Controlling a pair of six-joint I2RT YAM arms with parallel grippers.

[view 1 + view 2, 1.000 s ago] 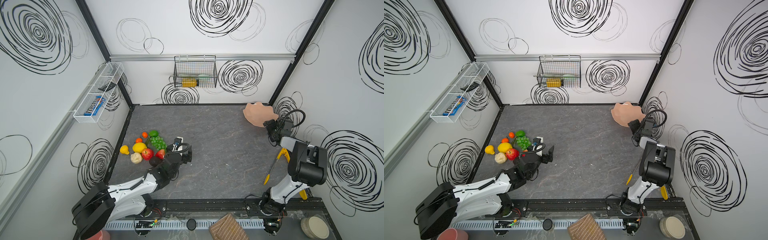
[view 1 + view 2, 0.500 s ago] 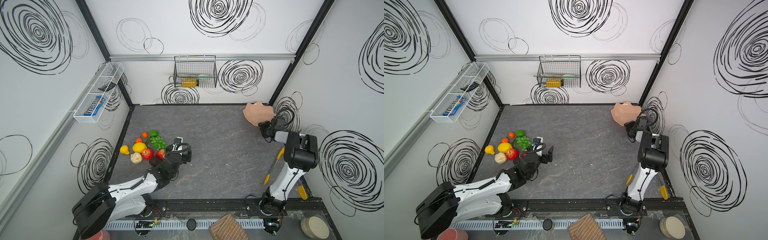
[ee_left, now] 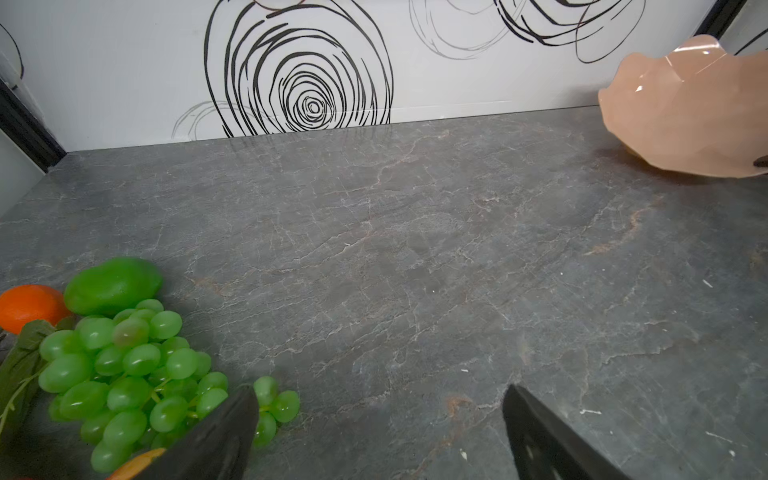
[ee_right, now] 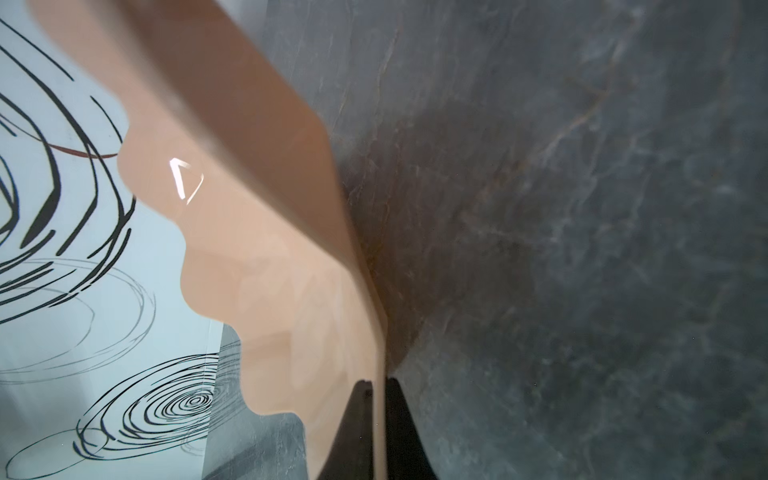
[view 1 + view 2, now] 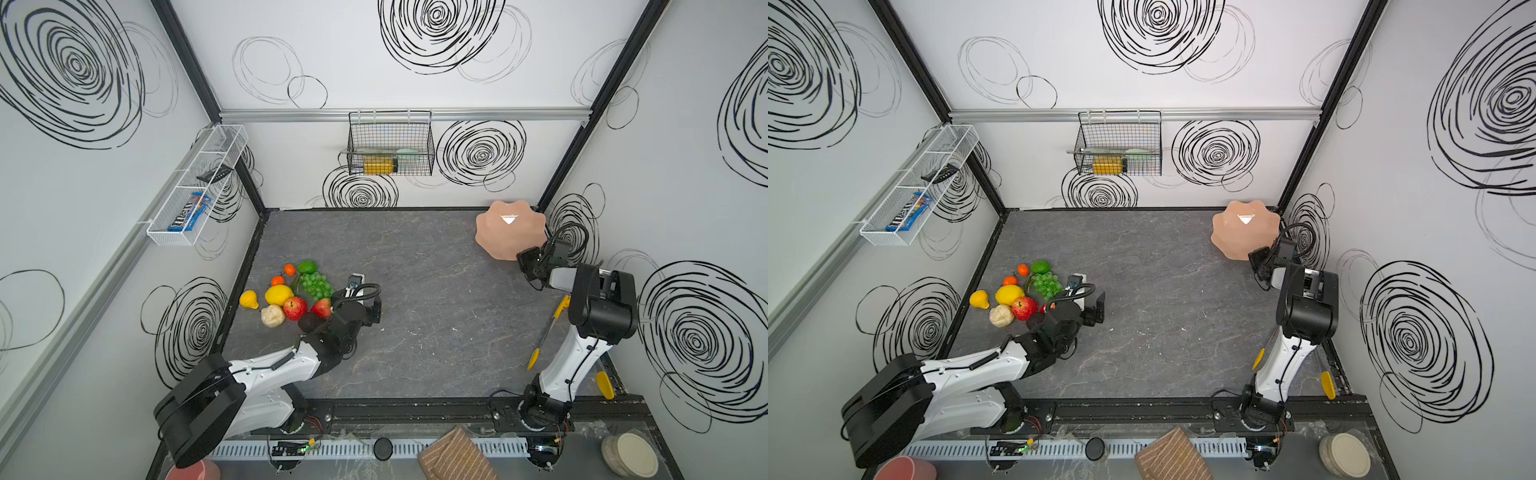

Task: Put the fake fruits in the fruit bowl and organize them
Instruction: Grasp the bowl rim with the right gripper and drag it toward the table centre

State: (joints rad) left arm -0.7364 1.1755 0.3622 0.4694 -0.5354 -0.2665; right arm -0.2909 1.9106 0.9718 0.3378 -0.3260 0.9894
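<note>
The desk (image 5: pixel 415 270) was dark grey, marbled with pale and rusty veins. The walls (image 5: pixel 498 83) were white, scrawled with black scribbled spirals. The fruit bowl (image 5: pixel 505 241) was glossy peach-pink. The apple (image 5: pixel 295 308) was red with yellowish flecks, the lemon (image 5: pixel 279 294) and pear (image 5: pixel 248 299) yellow, the two oranges (image 5: pixel 289 269) bright orange, the lime (image 5: pixel 307 266) and grape bunch (image 5: pixel 316 285) green, and one lumpy fruit (image 5: pixel 272 315) beige. The tongs (image 5: pixel 561 304) were yellow.

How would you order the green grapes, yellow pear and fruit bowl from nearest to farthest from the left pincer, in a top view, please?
From the left pincer:
1. Green grapes, just beside it.
2. Yellow pear, at the pile's left edge.
3. Fruit bowl, in the far right corner.
</note>
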